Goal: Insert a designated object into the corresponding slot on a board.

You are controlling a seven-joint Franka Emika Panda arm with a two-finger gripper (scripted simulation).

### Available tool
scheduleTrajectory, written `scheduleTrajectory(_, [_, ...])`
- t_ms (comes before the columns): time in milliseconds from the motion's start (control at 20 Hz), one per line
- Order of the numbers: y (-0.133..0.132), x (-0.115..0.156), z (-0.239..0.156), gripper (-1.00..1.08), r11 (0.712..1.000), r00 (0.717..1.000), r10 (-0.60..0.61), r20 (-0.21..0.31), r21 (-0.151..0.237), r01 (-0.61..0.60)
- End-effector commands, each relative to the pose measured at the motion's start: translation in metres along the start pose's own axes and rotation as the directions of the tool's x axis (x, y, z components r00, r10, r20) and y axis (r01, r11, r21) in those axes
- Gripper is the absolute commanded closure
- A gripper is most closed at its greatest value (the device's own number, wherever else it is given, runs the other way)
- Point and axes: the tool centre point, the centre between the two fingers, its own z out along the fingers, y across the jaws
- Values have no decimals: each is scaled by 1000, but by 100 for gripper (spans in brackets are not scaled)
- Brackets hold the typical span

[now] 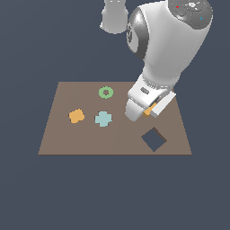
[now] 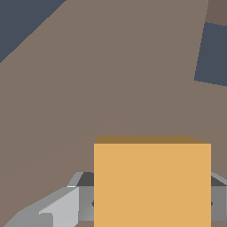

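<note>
My gripper (image 1: 148, 111) is shut on the orange square block (image 1: 148, 109), of which only a sliver shows between the grey fingers in the exterior view. In the wrist view the orange block (image 2: 152, 181) fills the foreground with a grey finger (image 2: 62, 206) on either side. The brown board (image 1: 67, 139) lies flat below. Its dark diamond-turned square slot (image 1: 154, 139) sits just in front of the gripper, toward the exterior view's right. The wrist view catches that slot (image 2: 215, 55) at the frame's edge.
A lobed orange piece (image 1: 76, 116), a pale teal cross (image 1: 103, 118) and a green ring (image 1: 106, 92) rest on the board to the exterior view's left of the gripper. The arm's white body (image 1: 175, 40) looms over the board's far right corner.
</note>
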Motion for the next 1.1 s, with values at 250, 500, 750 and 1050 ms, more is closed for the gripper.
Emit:
scheduleTrajectory(250, [25,7,-2,108,963,963,-271,0,-1,271])
scheduleTrajectory(500, [40,16,-3,108,896,896,-443,0,-1,443])
scheduleTrajectory(750, [54,28,-3,108,798,798,-602,0,-1,602])
scheduleTrajectory(1050, [66,46,-4,108,642,642,-767,1,-1,767])
